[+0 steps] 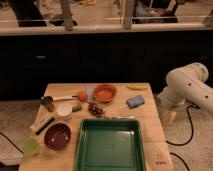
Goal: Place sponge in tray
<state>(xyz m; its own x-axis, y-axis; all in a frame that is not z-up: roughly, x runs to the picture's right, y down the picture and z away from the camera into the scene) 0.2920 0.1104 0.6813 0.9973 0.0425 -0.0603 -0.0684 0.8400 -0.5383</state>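
Observation:
A blue sponge point(135, 101) lies on the wooden table point(155, 150) at the right, behind the tray. The green tray point(110, 143) sits at the table's front middle and holds nothing. My white arm point(187, 86) comes in from the right. My gripper point(168, 117) hangs down just off the table's right edge, to the right of the sponge and a little nearer the front, apart from it. Nothing shows in the gripper.
An orange bowl point(105, 92) and a flat yellow item point(137, 87) lie at the back. An orange ball point(82, 95), a white bowl point(64, 111), a metal cup point(47, 103), a brush point(44, 124), a purple bowl point(57, 136) and a green cup point(31, 146) fill the left.

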